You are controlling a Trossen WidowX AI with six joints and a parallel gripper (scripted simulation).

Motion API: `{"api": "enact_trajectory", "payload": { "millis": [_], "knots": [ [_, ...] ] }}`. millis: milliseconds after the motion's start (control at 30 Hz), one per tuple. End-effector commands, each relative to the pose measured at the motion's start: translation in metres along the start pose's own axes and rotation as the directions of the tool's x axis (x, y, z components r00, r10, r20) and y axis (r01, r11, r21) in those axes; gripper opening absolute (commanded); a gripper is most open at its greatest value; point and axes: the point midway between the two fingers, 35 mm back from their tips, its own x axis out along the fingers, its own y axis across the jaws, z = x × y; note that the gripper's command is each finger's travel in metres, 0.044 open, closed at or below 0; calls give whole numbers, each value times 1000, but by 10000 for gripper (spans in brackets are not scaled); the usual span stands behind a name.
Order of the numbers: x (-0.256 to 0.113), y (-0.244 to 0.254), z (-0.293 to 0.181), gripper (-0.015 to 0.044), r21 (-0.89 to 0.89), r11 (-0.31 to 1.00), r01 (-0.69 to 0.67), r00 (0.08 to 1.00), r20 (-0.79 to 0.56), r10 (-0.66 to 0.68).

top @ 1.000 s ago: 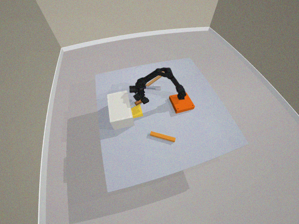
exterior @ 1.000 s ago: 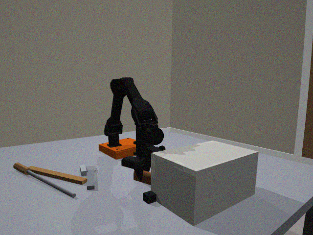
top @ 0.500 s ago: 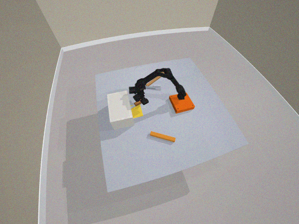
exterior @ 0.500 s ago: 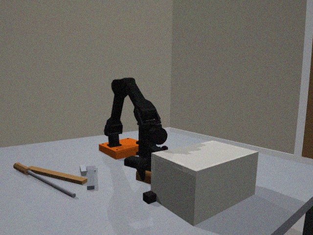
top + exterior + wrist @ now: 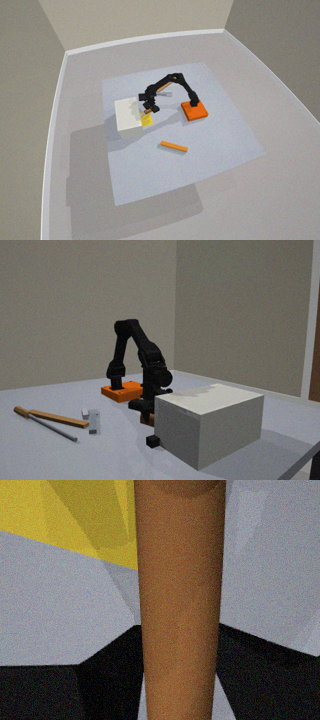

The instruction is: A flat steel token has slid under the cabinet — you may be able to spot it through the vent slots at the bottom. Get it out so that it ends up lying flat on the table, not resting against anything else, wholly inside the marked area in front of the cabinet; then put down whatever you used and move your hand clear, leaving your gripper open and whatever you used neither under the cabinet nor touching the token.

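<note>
The white cabinet (image 5: 127,113) (image 5: 230,428) stands with the yellow marked area (image 5: 147,120) (image 5: 30,510) in front of it. The token is not visible in any view; the vent slots cannot be made out. My gripper (image 5: 150,109) (image 5: 175,632) is shut on a brown round handle (image 5: 146,420), low in front of the cabinet. In the wrist view the handle runs upright between the black fingers, beside the yellow area. A thin shaft seems to lead from the handle toward the cabinet in the top view; its far end is hidden.
A small black cube (image 5: 152,441) sits near the cabinet's front corner. A grey rod (image 5: 51,426) with a wooden handle, a wooden stick (image 5: 62,418) and pale grey pieces (image 5: 94,421) lie to the side. An orange bar (image 5: 173,146) lies on the opposite side.
</note>
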Motion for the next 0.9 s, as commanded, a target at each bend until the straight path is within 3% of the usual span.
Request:
{"api": "enact_trajectory", "payload": {
  "millis": [0, 867],
  "knots": [
    [1, 1, -5, 0, -3, 1000, -8, 1000, -1, 8],
    [1, 0, -32, 0, -3, 1000, -7, 1000, -4, 7]
  ]
}}
